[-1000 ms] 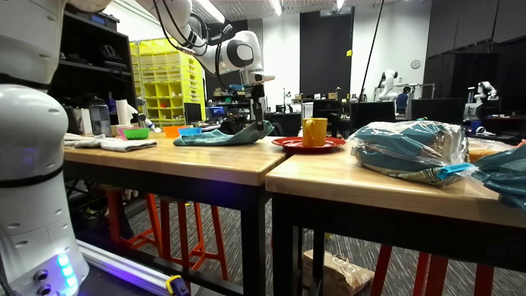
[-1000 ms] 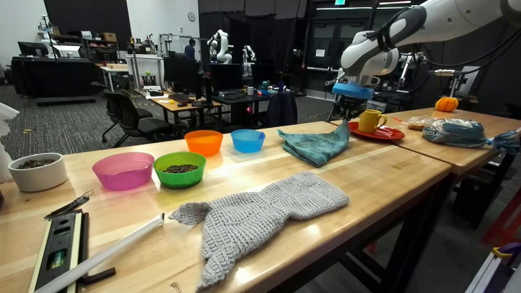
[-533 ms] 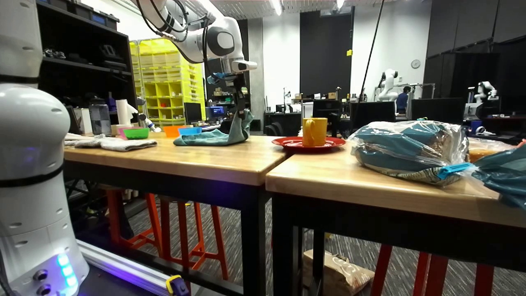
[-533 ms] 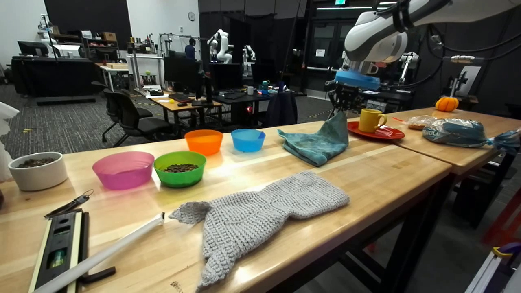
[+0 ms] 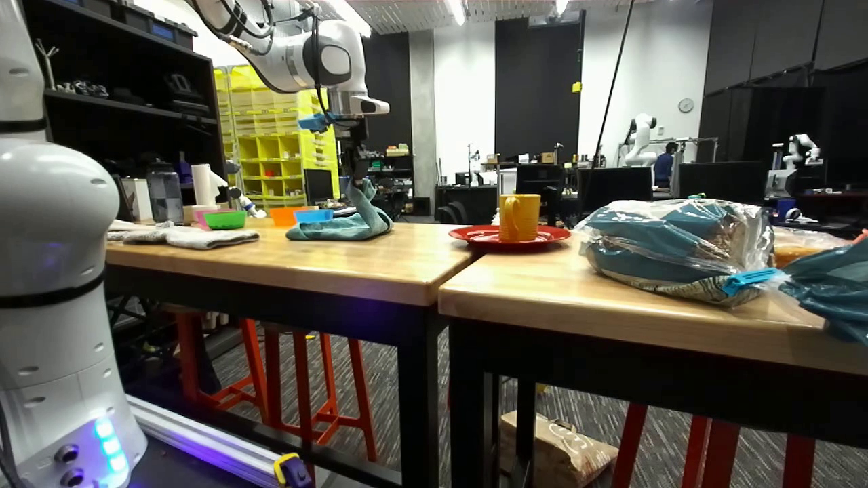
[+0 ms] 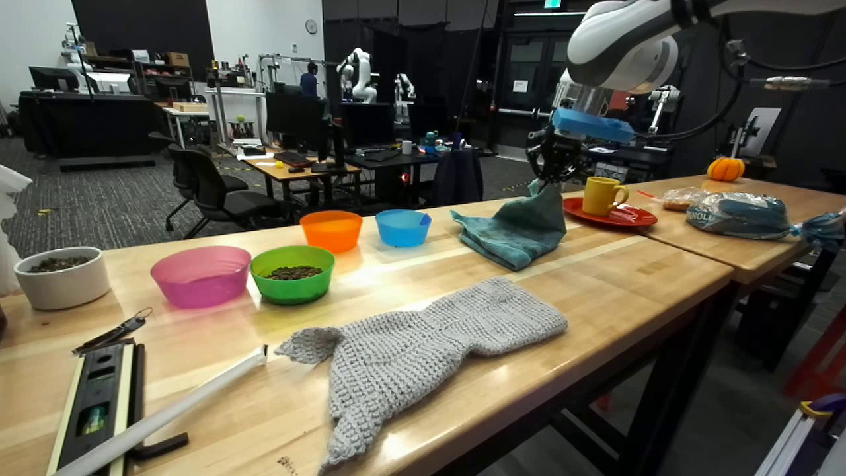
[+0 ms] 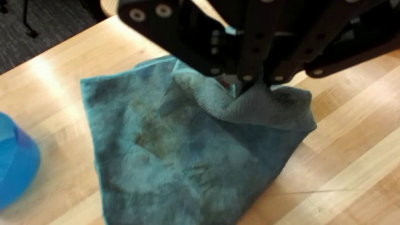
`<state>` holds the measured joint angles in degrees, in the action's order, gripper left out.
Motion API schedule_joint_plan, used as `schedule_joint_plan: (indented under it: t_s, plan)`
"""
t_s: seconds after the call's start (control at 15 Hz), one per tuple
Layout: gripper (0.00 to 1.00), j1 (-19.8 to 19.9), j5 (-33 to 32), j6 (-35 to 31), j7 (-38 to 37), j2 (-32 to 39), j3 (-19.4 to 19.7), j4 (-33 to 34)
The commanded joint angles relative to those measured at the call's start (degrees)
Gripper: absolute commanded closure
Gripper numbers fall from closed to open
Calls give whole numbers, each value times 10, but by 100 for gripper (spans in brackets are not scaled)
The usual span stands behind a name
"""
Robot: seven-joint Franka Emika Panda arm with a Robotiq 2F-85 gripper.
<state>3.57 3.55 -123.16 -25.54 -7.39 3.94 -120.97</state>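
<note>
Near the round red plate topped by a cylindrical yellow mug, a teal fabric cloth is partly raised off the wooden table, its edge clenched in the jaws of the black metal gripper.

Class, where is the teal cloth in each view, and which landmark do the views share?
In an exterior view, the teal cloth is left of centre, near mid-height.
In an exterior view, the teal cloth is right of centre, near mid-height.
In the wrist view, the teal cloth fills the middle, cut off by the bottom edge.
Shared landmark: the blue bowl, in all three.
</note>
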Motion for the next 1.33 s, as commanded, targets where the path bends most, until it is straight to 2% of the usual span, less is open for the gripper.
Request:
schedule_joint_plan:
  t_s: [0.0, 0.2, 0.4, 0.8, 1.07, 1.13, 1.27]
  plan:
    - [99, -9, 25, 28, 55, -66, -13, -54]
    - [99, -19, 31, 34, 87, -99, -27, -84]
    - [99, -34, 41, 12, 108, -124, -44, -116]
    - [99, -58, 58, -64, 73, -157, -89, -172]
    - [99, -67, 55, -88, 65, -162, -108, -191]
    - [71, -69, 54, -90, 64, -163, -111, -194]
    - [65, -69, 52, -91, 65, -163, -114, -195]
